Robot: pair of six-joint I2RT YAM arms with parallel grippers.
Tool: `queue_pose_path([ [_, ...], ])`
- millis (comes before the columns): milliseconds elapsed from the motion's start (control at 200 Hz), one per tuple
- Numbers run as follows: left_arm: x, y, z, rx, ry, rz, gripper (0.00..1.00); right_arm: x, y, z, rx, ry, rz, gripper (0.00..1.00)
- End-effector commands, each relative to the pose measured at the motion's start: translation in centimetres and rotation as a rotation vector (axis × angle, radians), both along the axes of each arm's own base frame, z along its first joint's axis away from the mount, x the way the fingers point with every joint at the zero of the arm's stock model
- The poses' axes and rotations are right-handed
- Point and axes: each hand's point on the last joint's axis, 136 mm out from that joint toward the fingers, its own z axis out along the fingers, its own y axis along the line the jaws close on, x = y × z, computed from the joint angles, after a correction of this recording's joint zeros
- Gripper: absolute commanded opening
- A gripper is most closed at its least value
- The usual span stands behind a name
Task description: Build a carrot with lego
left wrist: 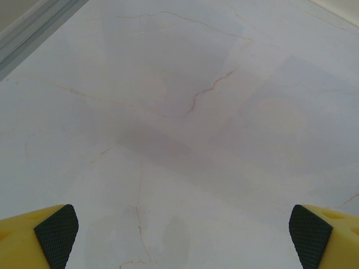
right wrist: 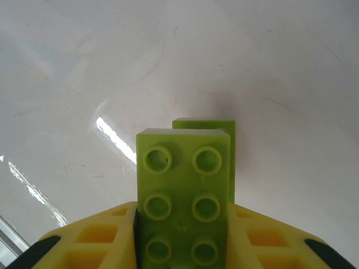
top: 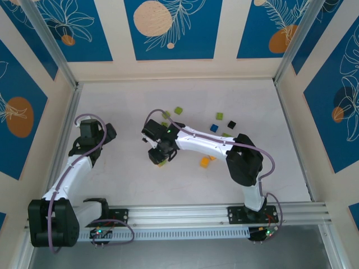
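My right gripper (right wrist: 183,246) is shut on a long lime green lego brick (right wrist: 183,185), studs facing the camera, held just above the white table. A second lime green brick (right wrist: 216,124) sits behind it and seems joined to it. From above, the right gripper (top: 159,156) hangs over the table's middle left with the lime brick (top: 162,163) at its tip. Loose lego lies further back and right: lime green bricks (top: 178,110), a blue brick (top: 219,116), a black one (top: 231,124) and orange ones (top: 205,162). My left gripper (left wrist: 182,238) is open over bare table.
The left arm (top: 84,140) stands near the left wall rail (top: 66,137). The right arm's elbow (top: 244,159) rises over the right half of the table. A metal rail (top: 224,213) runs along the near edge.
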Motion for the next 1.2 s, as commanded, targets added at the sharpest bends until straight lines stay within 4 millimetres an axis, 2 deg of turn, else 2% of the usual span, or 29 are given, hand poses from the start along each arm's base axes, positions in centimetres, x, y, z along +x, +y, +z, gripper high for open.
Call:
queue_pose_path([
  [0,-0.3,0.4,0.1,-0.003,-0.005,0.007,0.99,-0.4,0.1,0.6,0.014,0.021,0.027,0.35],
  [520,-0.3,0.4,0.2,-0.002,-0.004,0.008,0.99,0.2,-0.7,-1.0,-0.018,0.044,0.035,0.35],
  [1190,-0.3,0.4,0.0,0.000,0.001,0.009,0.99,-0.3,-1.0,-2.8,-0.054,0.078,0.034,0.35],
])
